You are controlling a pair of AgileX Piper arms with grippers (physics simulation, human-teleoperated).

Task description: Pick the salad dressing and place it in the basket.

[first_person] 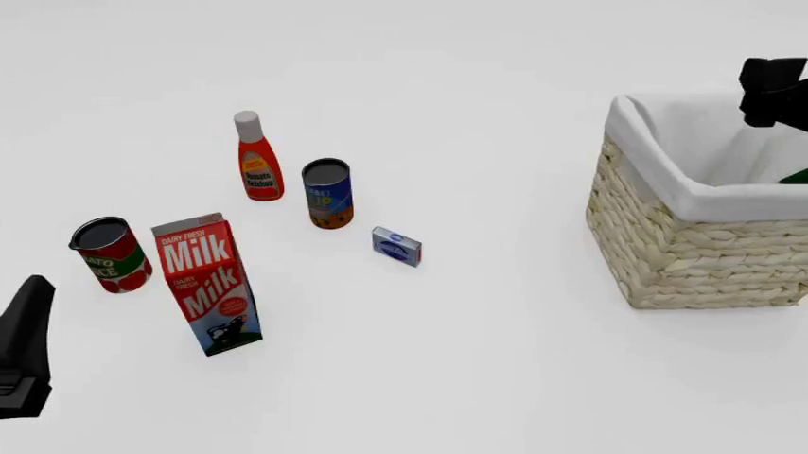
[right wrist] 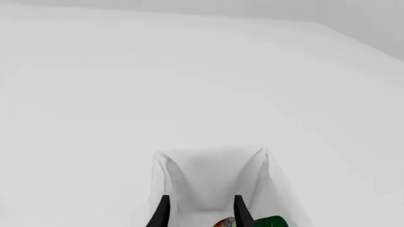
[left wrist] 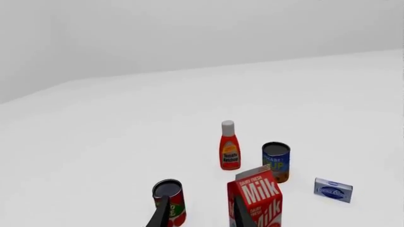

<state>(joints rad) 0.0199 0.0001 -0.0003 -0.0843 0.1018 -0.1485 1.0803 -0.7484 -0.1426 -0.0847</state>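
The salad dressing lies inside the basket (first_person: pixel 682 248). Only a bit of its dark green cap (first_person: pixel 797 176) shows over the white cloth rim in the front view. In the right wrist view the green cap (right wrist: pixel 270 222) and part of the label (right wrist: pixel 222 222) show at the bottom of the white lining (right wrist: pixel 208 170). My right gripper (right wrist: pixel 200 212) hangs above the basket's far right side (first_person: pixel 773 93), open, holding nothing. My left gripper (left wrist: pixel 200 213) is open and empty, low at the table's near left (first_person: pixel 26 352), short of the groceries.
On the left half of the table stand a red bottle with a white cap (first_person: pixel 259 161), a blue can (first_person: pixel 328 194), a red can (first_person: pixel 112 253) and a red milk carton (first_person: pixel 208 284). A small blue box (first_person: pixel 396 246) lies beside them.
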